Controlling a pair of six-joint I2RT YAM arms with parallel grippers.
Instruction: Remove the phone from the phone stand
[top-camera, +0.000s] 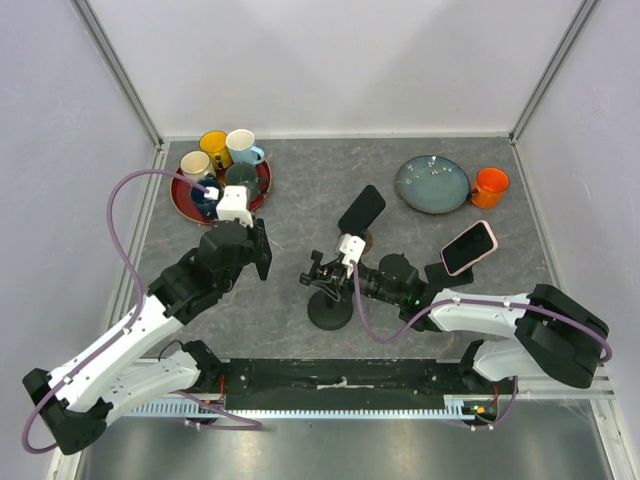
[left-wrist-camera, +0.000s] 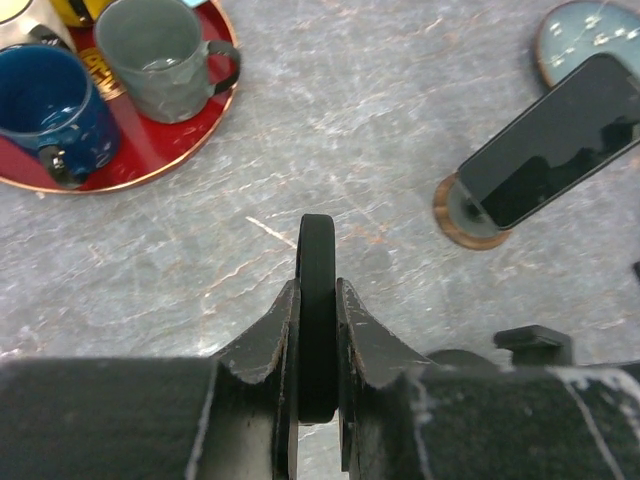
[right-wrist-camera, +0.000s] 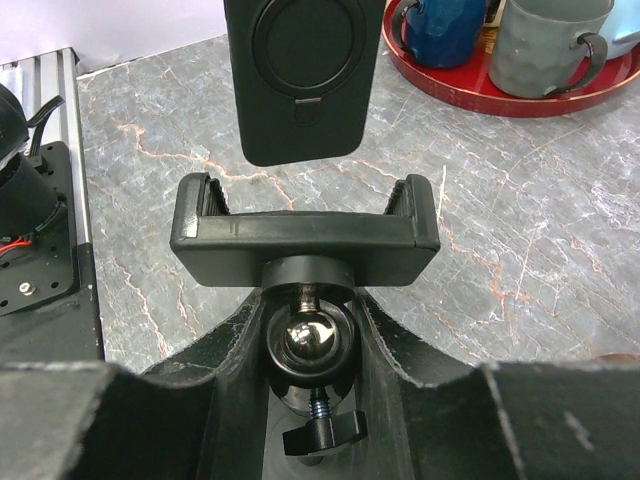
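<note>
My left gripper (top-camera: 255, 247) (left-wrist-camera: 317, 300) is shut on the black phone (top-camera: 263, 249) (left-wrist-camera: 317, 250), which I see edge-on between the fingers, held off the table. In the right wrist view the phone's back (right-wrist-camera: 304, 75), with its ring holder, hangs clear beyond the stand's clamp. The black phone stand (top-camera: 329, 308) stands at the table's middle, its clamp (right-wrist-camera: 305, 237) (top-camera: 318, 268) empty. My right gripper (top-camera: 337, 272) (right-wrist-camera: 305, 335) is shut on the stand's ball joint (right-wrist-camera: 305, 343), just under the clamp.
A red tray (top-camera: 262, 190) (left-wrist-camera: 190, 130) with several mugs sits at the back left. A second black phone (top-camera: 362, 208) (left-wrist-camera: 560, 140) leans on a round base. A pink phone (top-camera: 468, 247), a dark plate (top-camera: 432, 184) and an orange mug (top-camera: 490, 187) lie at the right.
</note>
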